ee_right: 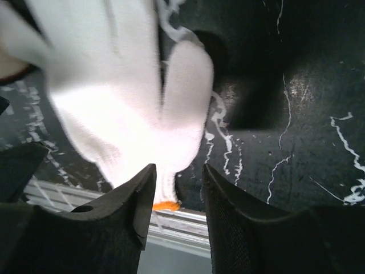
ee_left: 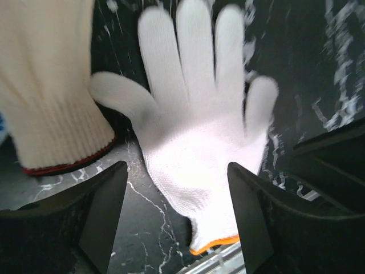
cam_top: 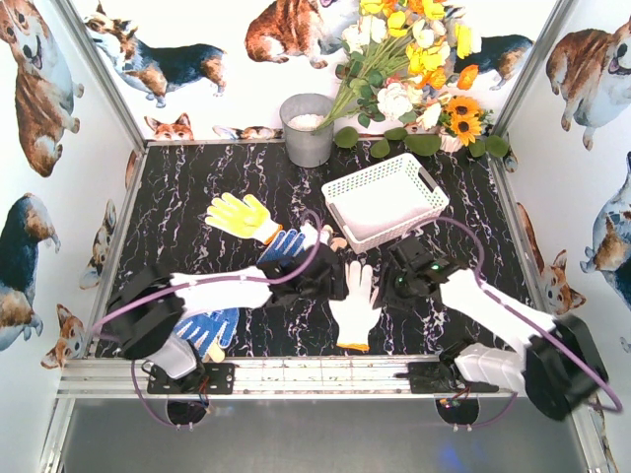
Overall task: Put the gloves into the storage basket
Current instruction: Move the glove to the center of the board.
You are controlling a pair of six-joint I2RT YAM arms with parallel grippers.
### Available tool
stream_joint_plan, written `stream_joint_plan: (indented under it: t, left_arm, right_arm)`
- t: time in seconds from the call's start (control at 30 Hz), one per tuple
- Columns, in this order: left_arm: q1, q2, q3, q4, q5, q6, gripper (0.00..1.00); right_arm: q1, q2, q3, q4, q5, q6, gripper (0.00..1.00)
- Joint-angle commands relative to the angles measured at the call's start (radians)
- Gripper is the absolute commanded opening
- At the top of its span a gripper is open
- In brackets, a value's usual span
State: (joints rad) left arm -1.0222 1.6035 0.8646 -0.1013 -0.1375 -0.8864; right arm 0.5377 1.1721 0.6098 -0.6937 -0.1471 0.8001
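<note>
- White glove (cam_top: pixel 357 304): orange cuff edge.
- Cream glove (ee_left: pixel 51 85): dark red cuff edge.
- Yellow glove (cam_top: pixel 240 214): orange cuff edge.
- First blue glove (cam_top: pixel 283 244), second blue glove (cam_top: pixel 209 328): white dots.
- Storage basket (cam_top: pixel 347 193): white, lattice sides.
- Table (cam_top: pixel 177 197): black, white veining.
- My left gripper (ee_left: pixel 177 168): black.

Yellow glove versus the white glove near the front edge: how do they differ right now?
The yellow glove is bright yellow; the white glove is plain white. The yellow glove's fingers point back-left; the white glove's point straight back. The yellow glove lies left of centre, mid-table; the white glove lies central, near the front edge. Both lie flat on the table, outside the storage basket.
</note>
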Motion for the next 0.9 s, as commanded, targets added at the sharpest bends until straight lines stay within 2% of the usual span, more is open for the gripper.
stream_joint_plan:
  t: [0.0, 0.1, 0.27, 0.47, 0.63, 0.87]
  left_arm:
    - [0.047, -0.127, 0.096, -0.180, -0.118, 0.091, 0.70]
    - [0.142, -0.187, 0.099, -0.253, -0.136, 0.130, 0.75]
    - [0.336, -0.232, 0.064, -0.311, -0.126, 0.114, 0.76]
    - [0.497, -0.160, 0.060, -0.298, -0.142, 0.065, 0.78]
    - [0.538, -0.050, 0.116, -0.320, -0.232, -0.037, 0.75]
    - [0.552, 0.039, 0.110, -0.240, -0.309, -0.175, 0.61]
  right_arm:
    - [0.002, -0.144, 0.106, -0.083, 0.098, -0.022, 0.42]
    - [-0.005, -0.202, 0.153, -0.132, 0.147, -0.058, 0.44]
    - [-0.041, -0.224, 0.255, -0.205, 0.186, -0.142, 0.47]
    - [-0.057, -0.211, 0.351, -0.237, 0.200, -0.234, 0.47]
    - [-0.058, -0.210, 0.387, -0.245, 0.129, -0.254, 0.47]
    - [-0.058, -0.229, 0.409, -0.317, 0.056, -0.254, 0.47]
